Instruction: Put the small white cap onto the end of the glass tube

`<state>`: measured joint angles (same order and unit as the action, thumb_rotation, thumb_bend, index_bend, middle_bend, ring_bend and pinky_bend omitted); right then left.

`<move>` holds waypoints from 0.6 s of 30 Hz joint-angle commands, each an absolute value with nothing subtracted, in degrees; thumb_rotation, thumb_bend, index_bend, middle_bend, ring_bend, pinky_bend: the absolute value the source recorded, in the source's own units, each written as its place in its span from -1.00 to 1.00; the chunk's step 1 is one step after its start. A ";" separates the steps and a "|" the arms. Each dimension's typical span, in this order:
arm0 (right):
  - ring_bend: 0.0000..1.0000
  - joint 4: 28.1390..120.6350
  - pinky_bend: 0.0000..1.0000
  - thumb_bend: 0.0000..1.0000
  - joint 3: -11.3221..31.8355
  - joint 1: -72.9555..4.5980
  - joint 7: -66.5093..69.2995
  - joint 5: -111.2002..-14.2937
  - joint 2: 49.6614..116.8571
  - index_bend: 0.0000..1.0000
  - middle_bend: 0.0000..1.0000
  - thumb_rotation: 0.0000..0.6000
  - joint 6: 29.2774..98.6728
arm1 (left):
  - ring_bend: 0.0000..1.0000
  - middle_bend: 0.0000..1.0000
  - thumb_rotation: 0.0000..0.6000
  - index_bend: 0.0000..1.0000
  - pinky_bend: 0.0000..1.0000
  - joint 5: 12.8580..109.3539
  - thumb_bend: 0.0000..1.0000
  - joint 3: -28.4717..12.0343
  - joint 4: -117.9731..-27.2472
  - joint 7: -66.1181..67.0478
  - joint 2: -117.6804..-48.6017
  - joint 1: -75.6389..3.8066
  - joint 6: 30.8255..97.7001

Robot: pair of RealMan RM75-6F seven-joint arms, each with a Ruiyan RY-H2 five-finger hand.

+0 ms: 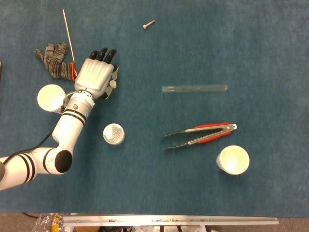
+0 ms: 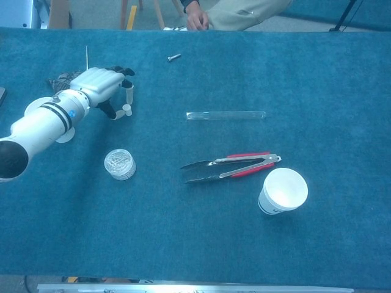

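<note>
The small white cap (image 1: pixel 112 84) (image 2: pixel 126 109) lies on the blue cloth at the left. My left hand (image 1: pixel 95 77) (image 2: pixel 98 82) lies palm down just left of it, and the thumb and a finger pinch the cap from both sides. The cap still rests on the cloth. The glass tube (image 1: pixel 194 89) (image 2: pixel 226 115) lies flat and crosswise near the table's middle, well to the right of the hand, its rounded end pointing right. My right hand shows in neither view.
A grey knit glove (image 1: pixel 53 59), a thin metal rod (image 1: pixel 68 34) and a white cup (image 1: pixel 49 96) lie around the left hand. A round clear-lidded tin (image 1: pixel 113 134), red-handled tongs (image 1: pixel 203 134), a second white cup (image 1: pixel 233 160) and a bolt (image 1: pixel 148 23) also lie on the cloth.
</note>
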<state>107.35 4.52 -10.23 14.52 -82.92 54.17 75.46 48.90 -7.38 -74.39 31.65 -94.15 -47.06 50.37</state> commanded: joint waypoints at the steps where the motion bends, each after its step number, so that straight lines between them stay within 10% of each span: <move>1: -0.84 107.34 -0.49 -0.43 4.52 -10.21 14.50 -82.85 54.19 -0.26 -0.64 1.00 75.43 | -1.00 -0.87 1.00 -0.12 -1.00 48.83 -0.35 -7.38 -74.20 31.57 -94.30 -47.11 50.29; 18: -0.84 107.46 -0.49 -0.45 4.46 -9.76 14.55 -82.60 53.99 -0.25 -0.64 1.00 75.80 | -1.00 -0.87 1.00 -0.09 -1.00 48.31 -0.35 -7.40 -74.77 31.10 -94.37 -47.03 50.36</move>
